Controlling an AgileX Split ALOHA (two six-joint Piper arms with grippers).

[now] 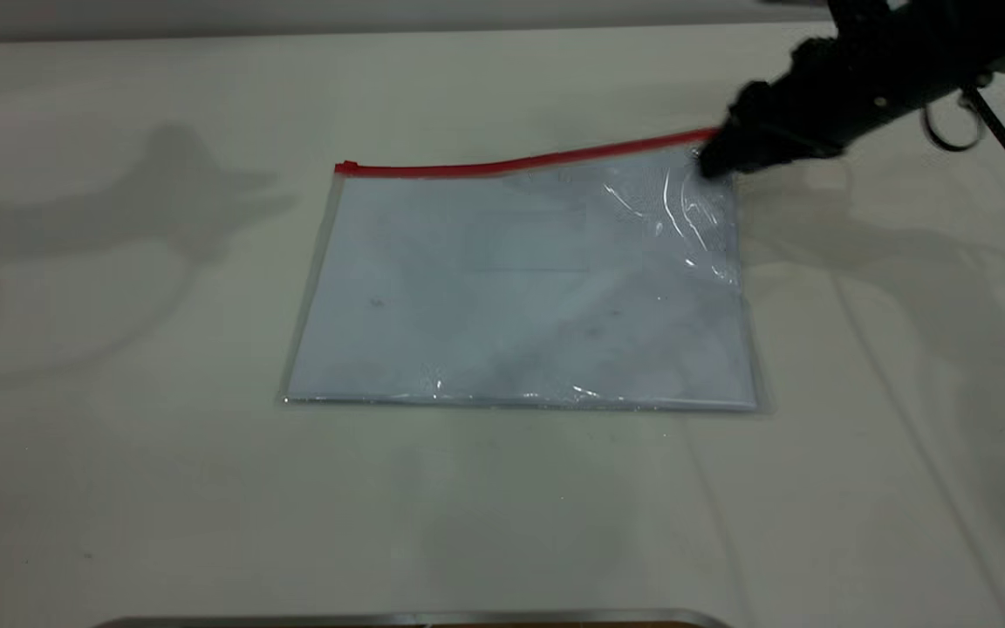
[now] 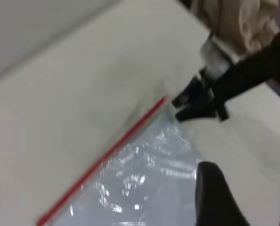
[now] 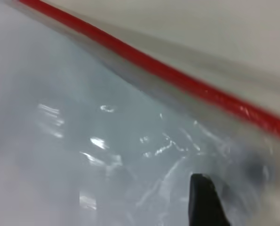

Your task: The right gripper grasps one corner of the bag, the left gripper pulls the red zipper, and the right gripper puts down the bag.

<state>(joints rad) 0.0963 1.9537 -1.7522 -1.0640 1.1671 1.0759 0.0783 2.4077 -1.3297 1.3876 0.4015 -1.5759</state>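
Observation:
The bag [image 1: 520, 288] lies flat on the white table, with pale blue sheets inside. The red zipper [image 1: 511, 164] runs along its far long edge, and its small slider tab [image 1: 345, 167] is at the left end. The right gripper [image 1: 712, 161] is at the bag's far right corner, by the zipper's right end, jaws open. In the right wrist view the crinkled bag [image 3: 83, 141] and zipper [image 3: 154, 66] fill the frame, and a black gripper finger shows at the bottom. The left gripper [image 2: 245, 183] is open and empty, out of the exterior view. Its wrist view shows the bag [image 2: 144, 188], zipper [image 2: 107, 155] and right gripper [image 2: 177, 107].
The table [image 1: 119, 480] is bare white all around the bag. A thin metal edge [image 1: 415, 619] runs along the near border. A beige object [image 2: 243, 19] stands behind the right arm in the left wrist view.

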